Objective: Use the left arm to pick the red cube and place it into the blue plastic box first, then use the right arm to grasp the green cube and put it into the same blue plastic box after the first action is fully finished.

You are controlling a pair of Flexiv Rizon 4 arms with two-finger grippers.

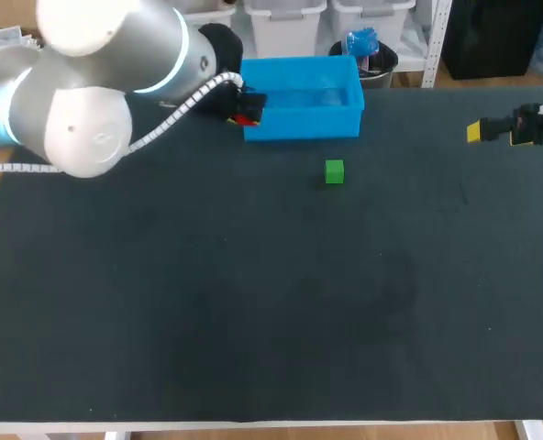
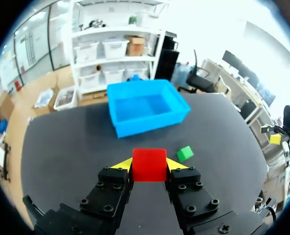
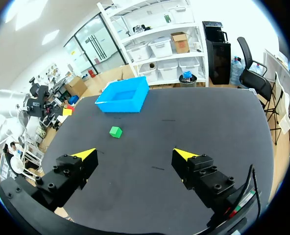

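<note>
Red cube (image 2: 149, 164), upper middle of head view, probably light and rigid, clamped across opposite flat faces by left gripper (image 2: 149, 165); right gripper (image 3: 133, 153) spread, empty.

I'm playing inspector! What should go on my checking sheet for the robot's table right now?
Surface: dark table, flat.
Job's things: red cube held in the left gripper, not yet in the box; blue plastic box ahead of it, nothing seen inside; green cube on the table in front of the box, apart from it.
Clutter: nothing seen.
Grippers: left gripper shut on the red cube; right gripper open, holding nothing, near the table's right edge.
Cables: white coiled cable runs along the left arm.
Surroundings: white shelving with storage bins behind the table.
</note>
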